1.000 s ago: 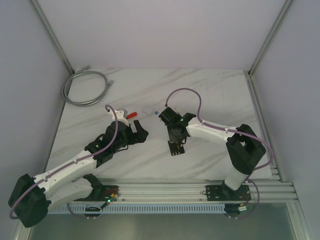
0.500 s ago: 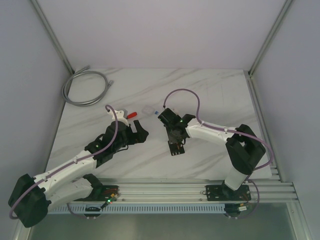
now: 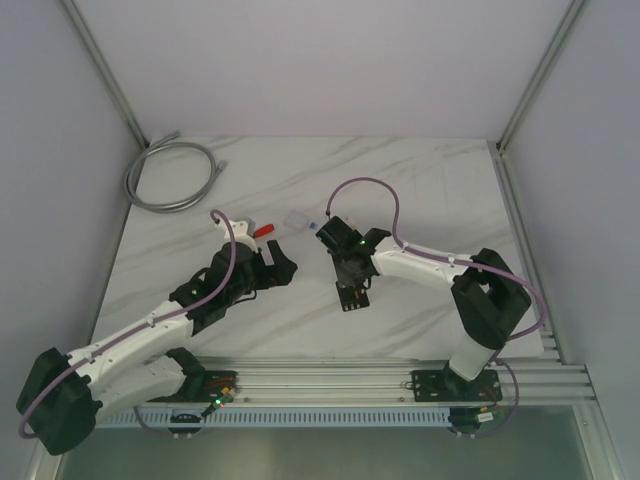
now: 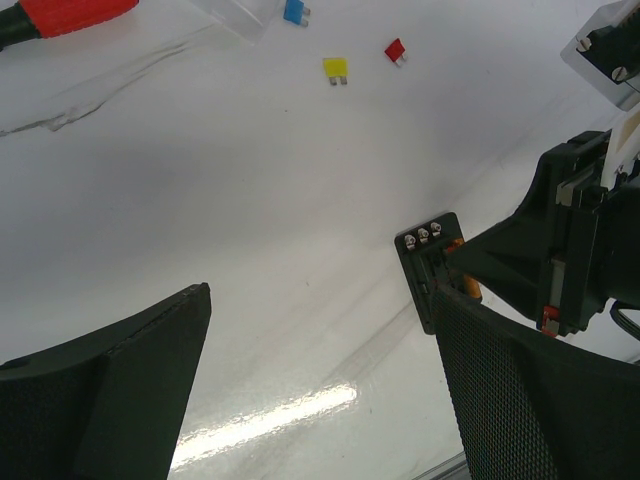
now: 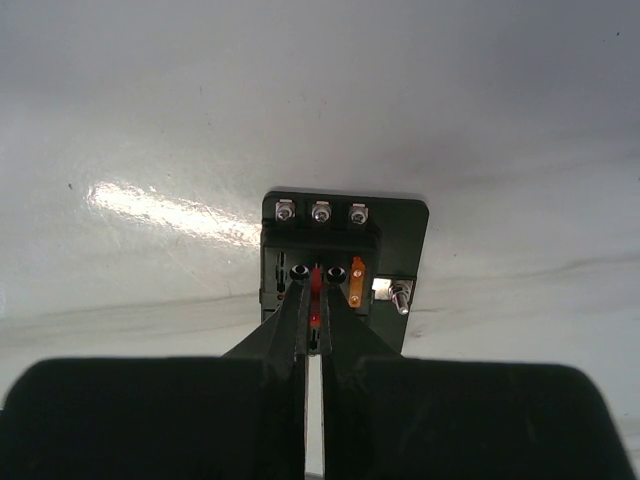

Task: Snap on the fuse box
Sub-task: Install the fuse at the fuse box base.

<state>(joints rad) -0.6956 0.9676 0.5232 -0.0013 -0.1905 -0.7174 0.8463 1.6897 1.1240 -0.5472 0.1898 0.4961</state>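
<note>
White marbled bench [image 3: 430, 190] under both arms, and the fuse box [image 3: 350, 297] lies flat on it toward the near middle. The right fingers [image 5: 302, 300] press onto its slots, pinched tight on a thin red sliver [image 5: 316, 300]. The left fingers [image 3: 277, 263] hang near it, spread wide and holding nothing. A yellow fuse [image 4: 336, 68] lies loose well apart from the box

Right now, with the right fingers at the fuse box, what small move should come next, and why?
Probably a slight push further into the box. The right fingers are shut on a thin red fuse at a slot of the fuse box, beside an orange fuse already in its slot. Whether the red one is fully home cannot be told.
</note>
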